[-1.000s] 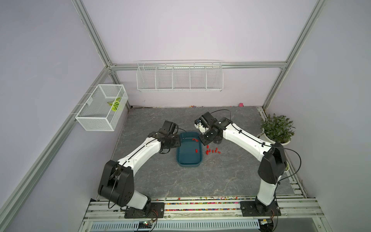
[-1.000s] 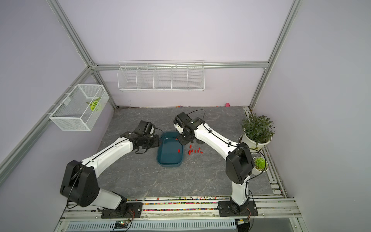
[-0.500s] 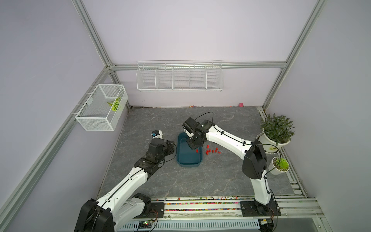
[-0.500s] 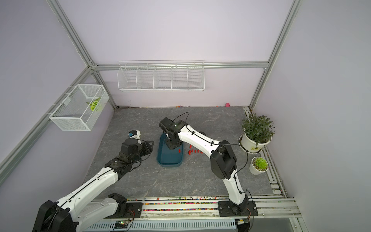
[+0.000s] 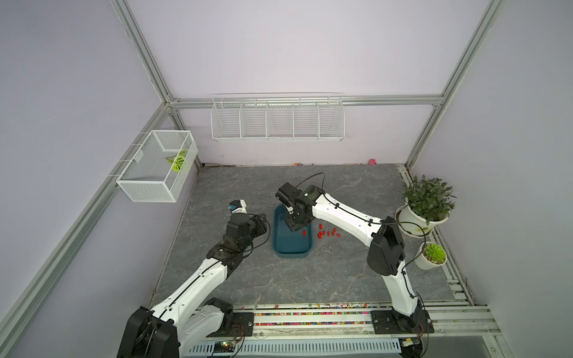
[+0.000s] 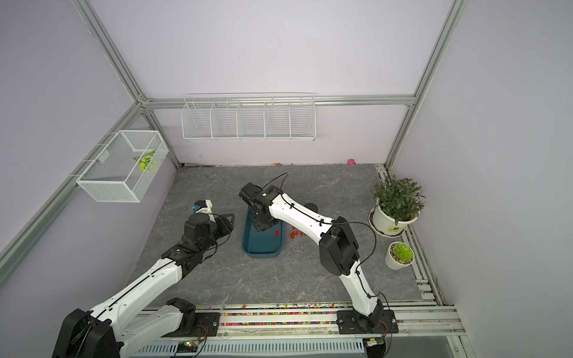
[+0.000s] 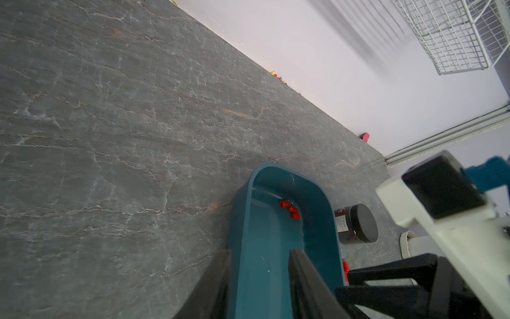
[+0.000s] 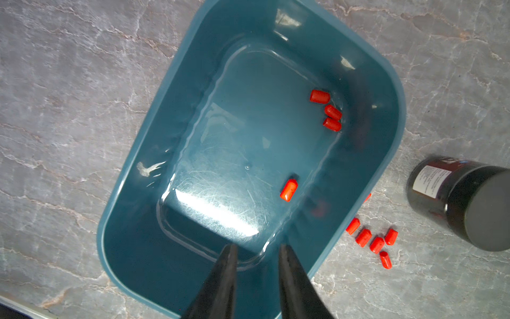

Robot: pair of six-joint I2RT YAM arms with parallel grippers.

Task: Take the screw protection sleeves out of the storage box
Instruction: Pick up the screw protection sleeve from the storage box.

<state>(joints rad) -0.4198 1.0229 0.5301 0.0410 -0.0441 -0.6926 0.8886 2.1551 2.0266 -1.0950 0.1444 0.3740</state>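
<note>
Screw protection sleeves [image 8: 288,190] are split between two places. Four lie on the floor of the storage box [image 8: 129,210], one alone and three bunched in a corner, while several more rest on the table [image 8: 69,82] just beside its wall, near the black canister [image 8: 469,201], so that patch looks like the drop-off spot. The right gripper [image 8: 258,247] hangs above the box with its fingers apart and nothing between them, probably lining up on the lone sleeve. The left gripper [image 7: 259,258] shows its fingers apart on either side of the box's long wall without pinching it, likely placed to steady the box.
</note>
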